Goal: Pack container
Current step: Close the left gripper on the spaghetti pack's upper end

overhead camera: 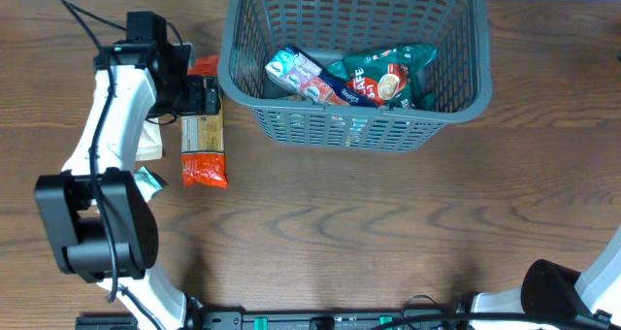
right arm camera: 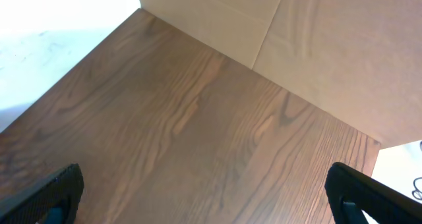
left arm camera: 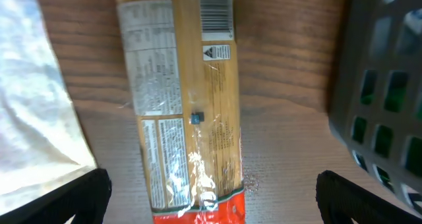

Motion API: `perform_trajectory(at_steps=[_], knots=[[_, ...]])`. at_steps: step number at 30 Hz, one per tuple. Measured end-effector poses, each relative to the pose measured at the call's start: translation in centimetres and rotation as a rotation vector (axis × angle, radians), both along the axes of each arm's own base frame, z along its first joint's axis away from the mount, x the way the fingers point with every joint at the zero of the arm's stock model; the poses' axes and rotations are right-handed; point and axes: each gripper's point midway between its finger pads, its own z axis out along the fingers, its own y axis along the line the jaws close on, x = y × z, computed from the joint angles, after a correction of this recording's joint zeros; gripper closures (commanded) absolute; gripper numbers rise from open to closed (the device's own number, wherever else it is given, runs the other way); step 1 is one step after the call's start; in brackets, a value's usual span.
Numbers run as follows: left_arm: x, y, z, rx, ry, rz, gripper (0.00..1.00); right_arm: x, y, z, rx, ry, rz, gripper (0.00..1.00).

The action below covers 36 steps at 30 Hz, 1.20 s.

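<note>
The container, a large dark grey lattice basket, stands at the table's far middle and holds several snack packets. A long tan packet with orange-red ends lies flat on the table just left of the basket. My left gripper hovers over that packet's far half. In the left wrist view the packet runs lengthwise between the wide-apart fingers, and the left gripper is open and touches nothing. My right gripper is open above bare wood, holding nothing.
A silvery-white packet lies left of the tan one, partly under my left arm. A small teal packet sits beside the arm's elbow. The basket wall is close on the left gripper's right. A pale wall borders the table.
</note>
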Motion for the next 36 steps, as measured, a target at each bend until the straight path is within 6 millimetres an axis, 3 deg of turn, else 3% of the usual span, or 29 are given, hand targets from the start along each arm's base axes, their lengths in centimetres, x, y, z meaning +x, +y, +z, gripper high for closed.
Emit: perform_trajectory(at_steps=[11,18,36], knots=[[-0.2,-2.0,-1.9,0.058,0.041,-0.108,0.02,0.0,0.0,0.0,0.000,0.000,0.000,0.01],[-0.3,-1.6,-4.2,0.089,0.094,-0.089,0.02,0.0,0.0,0.0,0.000,0.000,0.000,0.01],[1.6,-0.4,-4.0,0.125,0.035,0.057,0.02,0.0,0.0,0.0,0.000,0.000,0.000,0.01]])
